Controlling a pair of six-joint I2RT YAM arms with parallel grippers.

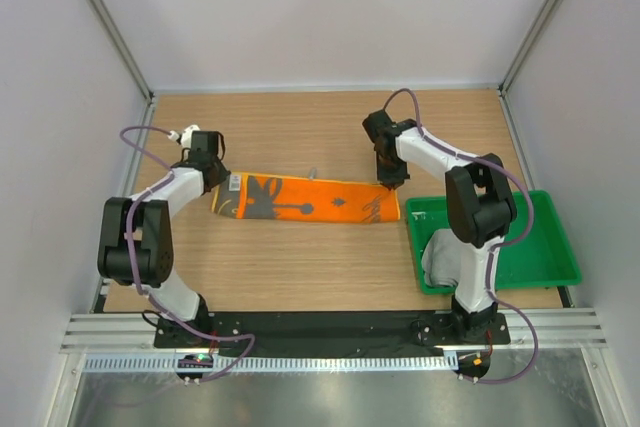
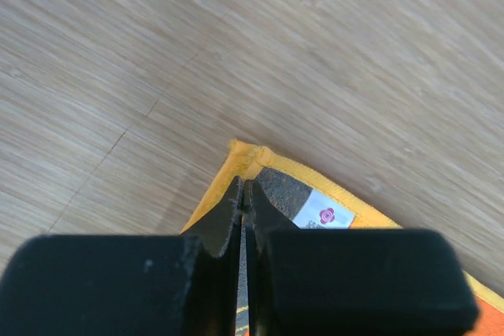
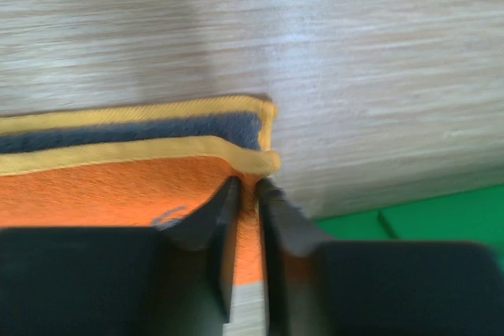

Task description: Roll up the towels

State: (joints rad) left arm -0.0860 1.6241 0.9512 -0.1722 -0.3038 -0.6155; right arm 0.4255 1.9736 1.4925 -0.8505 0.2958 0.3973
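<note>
Apparently pre-roll straightening: left gripper [image 2: 242, 189] and right gripper [image 3: 246, 186] each pinch the orange-backed towel [image 1: 310, 202] at their tips; next, curl evenly.

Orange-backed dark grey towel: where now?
Top view: the towel mid-table, a strip between left gripper and right gripper, right end beside the green plastic tray.

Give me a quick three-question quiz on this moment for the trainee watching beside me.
1. True or false: the grey towel lies in the green tray.
2. Which part of the orange towel do the right jaws pinch? A) the corner nearest the tray B) the far-left corner C) the middle
3. Fill in: the orange towel lies folded flat on the table, not yet ____.

Key: 1 true; 2 A; 3 rolled.
</note>
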